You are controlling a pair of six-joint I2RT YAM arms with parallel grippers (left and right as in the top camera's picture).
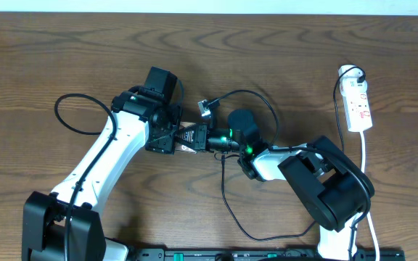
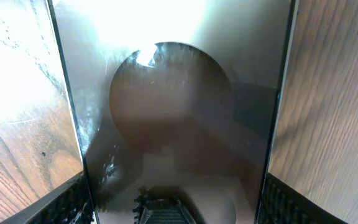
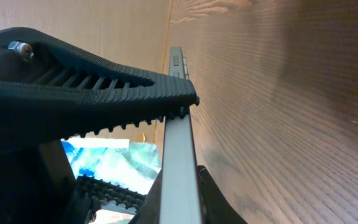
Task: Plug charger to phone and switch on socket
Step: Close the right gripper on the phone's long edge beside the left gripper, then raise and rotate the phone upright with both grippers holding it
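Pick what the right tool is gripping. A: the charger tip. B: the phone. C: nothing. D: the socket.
B: in the right wrist view the right tool is closed across the thin edge of the phone.

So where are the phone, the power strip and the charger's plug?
phone (image 2: pixel 179 124): left wrist view, middle of its glossy face.
power strip (image 1: pixel 358 105): overhead view, middle of its white body.
charger (image 1: pixel 207 109): overhead view, its plug tip.

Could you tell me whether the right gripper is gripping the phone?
Yes, the right gripper clamps the thin edge of the phone.
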